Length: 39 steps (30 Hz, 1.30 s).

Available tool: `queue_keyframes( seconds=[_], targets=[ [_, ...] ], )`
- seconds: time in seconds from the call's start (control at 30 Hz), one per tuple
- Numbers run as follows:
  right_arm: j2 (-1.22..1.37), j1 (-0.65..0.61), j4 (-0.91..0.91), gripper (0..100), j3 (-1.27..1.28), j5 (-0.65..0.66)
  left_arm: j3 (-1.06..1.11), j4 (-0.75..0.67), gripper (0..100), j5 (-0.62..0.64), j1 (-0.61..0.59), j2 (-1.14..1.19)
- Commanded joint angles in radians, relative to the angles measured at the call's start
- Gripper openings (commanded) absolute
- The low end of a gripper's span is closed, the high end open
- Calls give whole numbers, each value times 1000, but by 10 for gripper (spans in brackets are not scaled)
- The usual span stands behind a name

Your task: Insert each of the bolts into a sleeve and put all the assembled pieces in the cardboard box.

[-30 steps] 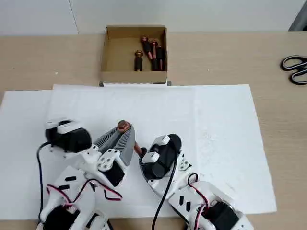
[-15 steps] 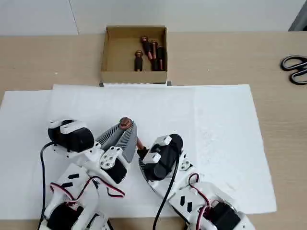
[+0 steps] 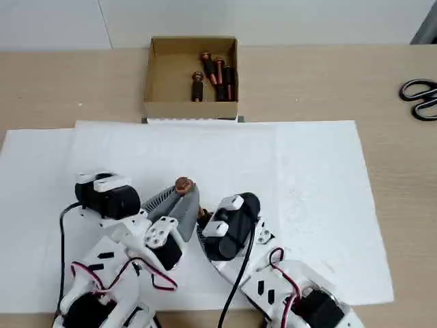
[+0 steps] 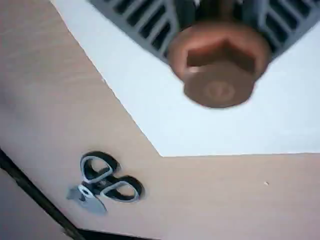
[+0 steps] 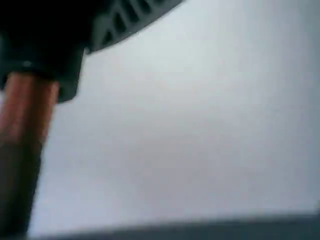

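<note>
left hand (image 3: 183,193) clamped on a copper bolt (image 3: 181,184); the hexagonal head protrudes just past the grey ribbed fingers (image 4: 145,15) that grip it on both sides. right hand (image 3: 203,216) lies just beside the left hand, above the white sheet (image 3: 307,178); whether it is open or closed cannot be told. in the right wrist view the bolt's shaft enters a black sleeve (image 5: 45,55). the cardboard box (image 3: 156,75) stands on the desk (image 3: 307,82) at the sheet's far edge, well apart from both hands, with several assembled pieces (image 3: 215,75) in its right half. scissors (image 3: 420,99) lie at the desk's right edge.
</note>
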Motion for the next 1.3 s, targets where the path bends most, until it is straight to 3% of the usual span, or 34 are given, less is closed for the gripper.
queue_keyframes(
  seconds=[0.0, 0.43, 0.63, 0.9, 1.27],
  targets=[
    [-5, 27, -58, 2, -61, 11, -44, 17, 6, 23, 40, -5],
    [-5, 28, -73, 2, -135, 117, -39, 160, 6, 18, 46, -3],
    [-5, 28, -73, 2, -153, 150, -38, 183, 9, -92, 44, -3],
    [-5, 30, -64, 2, -152, 152, -38, 250, 160, -193, 40, -3],
    [-5, 30, -27, 2, -147, 150, -48, 267, 170, -235, 37, -3]
  ],
)
